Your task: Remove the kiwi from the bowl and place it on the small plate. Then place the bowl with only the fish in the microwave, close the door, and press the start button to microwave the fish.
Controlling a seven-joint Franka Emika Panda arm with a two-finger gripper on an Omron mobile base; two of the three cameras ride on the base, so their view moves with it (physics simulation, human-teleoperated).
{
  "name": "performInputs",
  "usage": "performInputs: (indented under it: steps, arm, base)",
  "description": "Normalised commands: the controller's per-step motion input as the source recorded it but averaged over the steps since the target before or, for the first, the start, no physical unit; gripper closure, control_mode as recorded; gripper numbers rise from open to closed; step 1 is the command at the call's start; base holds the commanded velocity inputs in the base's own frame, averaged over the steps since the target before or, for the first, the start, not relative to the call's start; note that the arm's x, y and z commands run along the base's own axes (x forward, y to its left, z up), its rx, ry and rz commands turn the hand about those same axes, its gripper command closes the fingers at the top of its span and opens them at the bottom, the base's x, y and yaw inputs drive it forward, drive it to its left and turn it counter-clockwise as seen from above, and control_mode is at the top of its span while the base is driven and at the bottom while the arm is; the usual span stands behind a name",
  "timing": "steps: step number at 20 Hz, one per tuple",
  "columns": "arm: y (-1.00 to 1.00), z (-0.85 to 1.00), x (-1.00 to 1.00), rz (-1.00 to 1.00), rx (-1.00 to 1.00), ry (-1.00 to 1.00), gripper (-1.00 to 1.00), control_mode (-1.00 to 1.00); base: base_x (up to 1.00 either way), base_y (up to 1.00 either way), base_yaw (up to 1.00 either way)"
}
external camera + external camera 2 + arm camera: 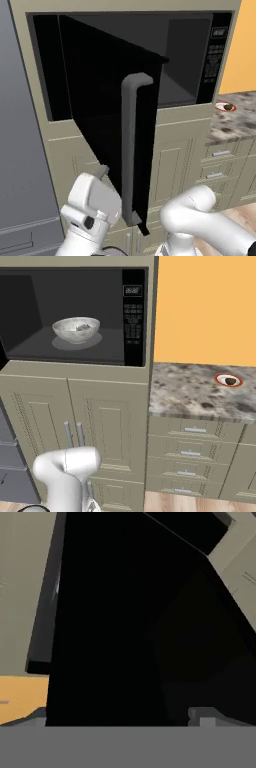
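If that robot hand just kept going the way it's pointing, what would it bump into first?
Most likely the door: its black panel lies straight ahead of the gripper in the hand view, seemingly close, though depth is hard to judge.

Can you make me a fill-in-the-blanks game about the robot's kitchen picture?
1. The bowl sits inside the ____.
2. The kiwi lies on the small plate, which stands on the ____.
3. The door of the microwave is ____, not shut.
4. The long handle on the door is colored ____.

Missing words: microwave; counter; open; grey
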Motion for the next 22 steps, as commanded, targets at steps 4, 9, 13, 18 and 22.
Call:
performInputs:
  steps: [4,9,13,18,22]
  arm:
    - [-0.99,0.49,0.15,0.00,0.18,0.17,-1.00,-1.00]
    - [-0.92,0.42,0.37,0.02,0.15,0.27,-1.00,-1.00]
    - [-0.81,0.42,0.56,0.11,0.06,0.38,-1.00,-1.00]
    - [-0.60,0.40,0.66,0.14,0.02,0.46,-1.00,-1.00]
    - [-0.47,0.46,0.76,0.09,0.08,0.42,-1.00,-1.00]
  base:
    - [0.00,0.00,0.00]
    - [0.00,0.00,0.00]
    - [0.00,0.00,0.00]
    - [0.00,0.00,0.00]
    - [0.00,0.00,0.00]
